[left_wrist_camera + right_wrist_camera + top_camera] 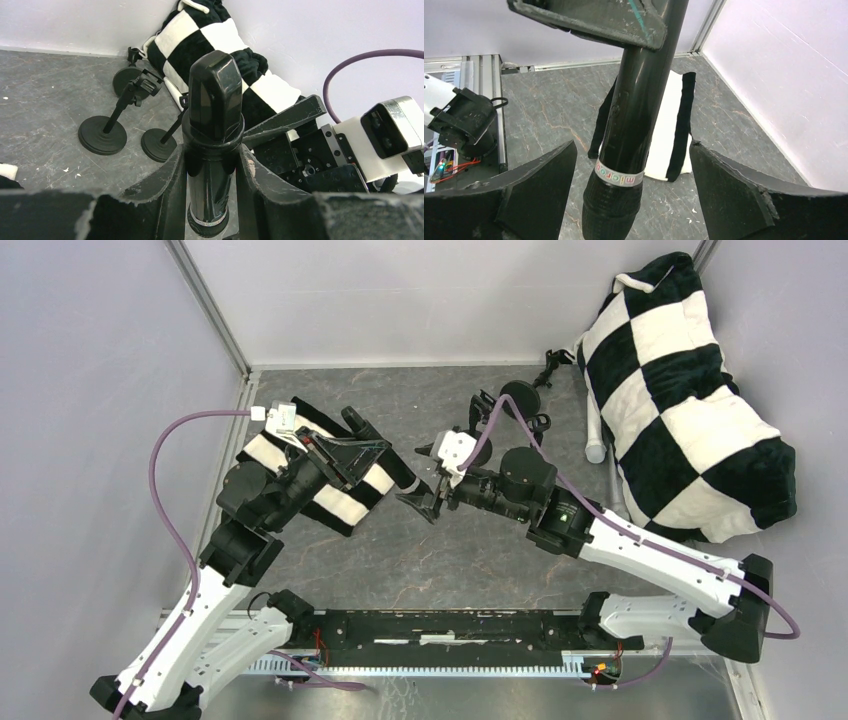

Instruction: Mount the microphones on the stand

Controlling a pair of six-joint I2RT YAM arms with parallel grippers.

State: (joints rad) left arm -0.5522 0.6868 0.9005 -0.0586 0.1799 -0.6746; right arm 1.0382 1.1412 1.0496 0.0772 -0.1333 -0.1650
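Black silver-ringed stick microphone is sitting clamped in your left gripper, your right gripper gaping around it, while round-based black stands are waiting, seemingly empty.

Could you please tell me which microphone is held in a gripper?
The black microphone, clamped in the left gripper; the right gripper stands open around it. The white microphone lies loose beside the checkered cushion.
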